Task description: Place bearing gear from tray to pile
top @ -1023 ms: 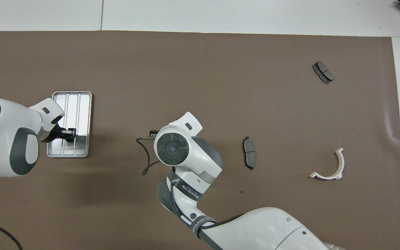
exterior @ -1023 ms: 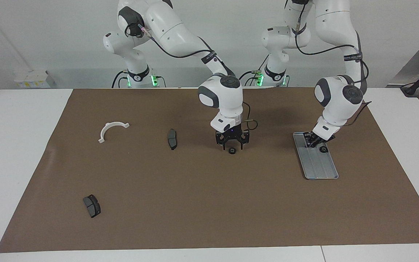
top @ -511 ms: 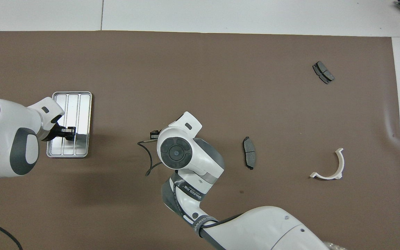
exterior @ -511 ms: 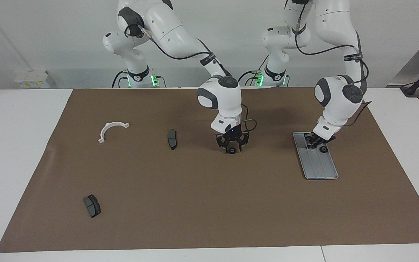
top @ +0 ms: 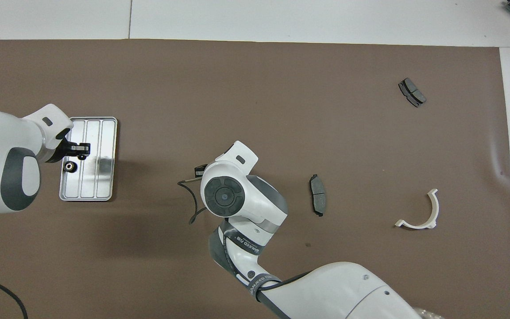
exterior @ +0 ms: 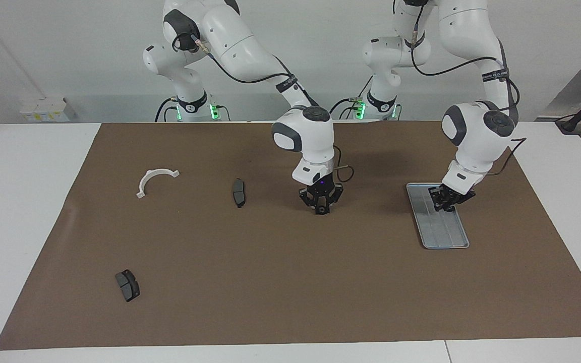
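Nearest the robots on your worktop, the left tool hangs low over the near end of the tray. Its fingertips are slightly apart. The tray lies on the brown mat toward the left arm's end, its long side running away from the robots. In the overhead view the tray gear sits on the tray's ribbed floor, in the outer lane. It is just beside the left tool's tip and free of it. In the facing view you cannot see this gear, since the tool covers it.

About as near, toward the right arm's end, a white bracket lies flat on the mat. A grey pad lies between the bracket and the mat's middle.

A little farther out, at mid-mat, the right tool is down at the mat. Its fingers are drawn in against a second gear, the mat gear, which rests on the mat well apart from the tray. From overhead the right arm's wrist hides both.

Farthest out, toward the right arm's end, a second pad lies alone.
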You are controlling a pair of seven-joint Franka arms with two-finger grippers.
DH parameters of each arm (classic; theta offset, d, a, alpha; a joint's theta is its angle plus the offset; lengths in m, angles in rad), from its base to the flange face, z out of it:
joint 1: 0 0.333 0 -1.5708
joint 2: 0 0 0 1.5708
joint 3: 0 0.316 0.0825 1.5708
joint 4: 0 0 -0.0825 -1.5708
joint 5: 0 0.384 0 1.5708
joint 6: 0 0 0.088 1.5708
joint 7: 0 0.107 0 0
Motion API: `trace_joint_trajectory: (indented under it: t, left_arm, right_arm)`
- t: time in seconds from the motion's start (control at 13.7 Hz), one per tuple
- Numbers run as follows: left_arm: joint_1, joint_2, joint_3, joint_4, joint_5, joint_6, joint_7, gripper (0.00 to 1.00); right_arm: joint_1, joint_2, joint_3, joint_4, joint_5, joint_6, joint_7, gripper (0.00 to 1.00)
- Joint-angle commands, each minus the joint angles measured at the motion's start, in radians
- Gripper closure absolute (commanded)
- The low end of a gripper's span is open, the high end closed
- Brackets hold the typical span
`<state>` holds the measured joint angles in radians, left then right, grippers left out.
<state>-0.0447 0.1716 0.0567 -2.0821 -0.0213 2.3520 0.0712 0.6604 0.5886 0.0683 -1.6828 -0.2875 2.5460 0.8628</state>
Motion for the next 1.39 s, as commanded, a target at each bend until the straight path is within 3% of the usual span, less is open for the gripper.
trace_joint_trajectory:
  t: [0.0, 0.37, 0.73, 0.95, 1.24, 1.31]
  left_arm:
    - [-0.009, 0.036, -0.009, 0.068, -0.008, -0.034, -0.086, 1.00]
    - [-0.027, 0.036, -0.009, 0.059, -0.008, -0.023, -0.099, 1.00]
    - [-0.269, 0.032, -0.009, 0.059, -0.009, -0.016, -0.443, 1.00]
    - [-0.429, 0.032, -0.009, 0.053, -0.009, 0.032, -0.629, 1.00]
    - [-0.553, 0.036, -0.009, 0.018, -0.009, 0.078, -0.703, 0.94]
    - [-0.572, 0.042, -0.009, 0.001, -0.009, 0.104, -0.706, 0.88]
  right_arm:
    - [-0.042, -0.004, -0.005, -0.008, -0.054, 0.019, -0.008, 1.00]
    - [-0.183, -0.052, -0.002, -0.029, -0.065, 0.027, -0.083, 1.00]
    - [-0.381, -0.124, 0.001, -0.118, -0.064, 0.031, -0.269, 1.00]
    - [-0.487, -0.145, 0.001, -0.210, -0.064, 0.111, -0.286, 1.00]
    - [-0.611, -0.174, 0.001, -0.284, -0.064, 0.166, -0.386, 1.00]
    - [-0.645, -0.197, 0.002, -0.307, -0.064, 0.166, -0.407, 1.00]
